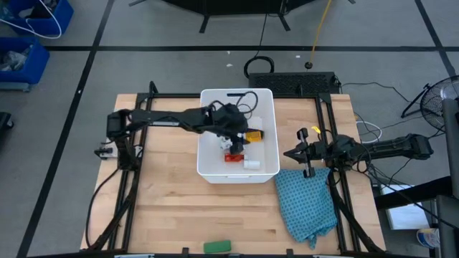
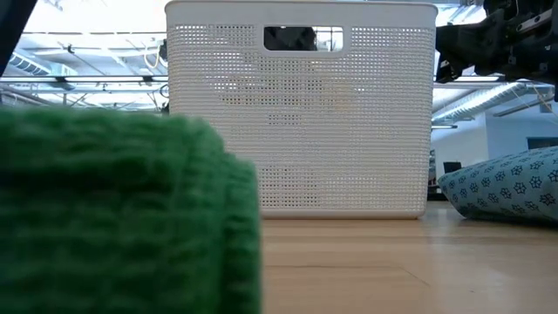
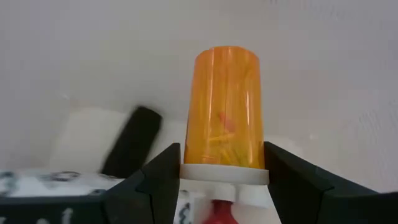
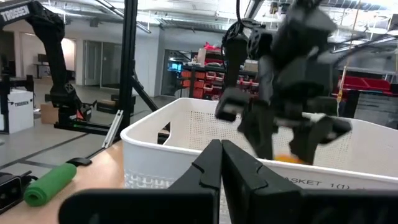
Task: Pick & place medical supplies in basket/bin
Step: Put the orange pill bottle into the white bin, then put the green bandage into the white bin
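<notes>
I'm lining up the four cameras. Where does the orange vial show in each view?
High view: orange vial inside the white basket, under the left gripper.
Low view: not visible; basket wall hides it.
Left wrist view: centre, between the fingers.
Right wrist view: orange glimpse below the left gripper.
Shared landmark: the basket.

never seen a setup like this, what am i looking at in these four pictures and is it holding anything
Two robot arms work at a wooden table. One picture looks straight down, one sits at table height, and two come from cameras on the arms' wrists. The left end effector is down inside the white basket, its fingers closed on the cap end of an orange vial. A black block and a red bottle lie in the basket too. The right end effector waits shut beside the basket, above a teal cloth. A green bar lies at the table's near edge.
</notes>
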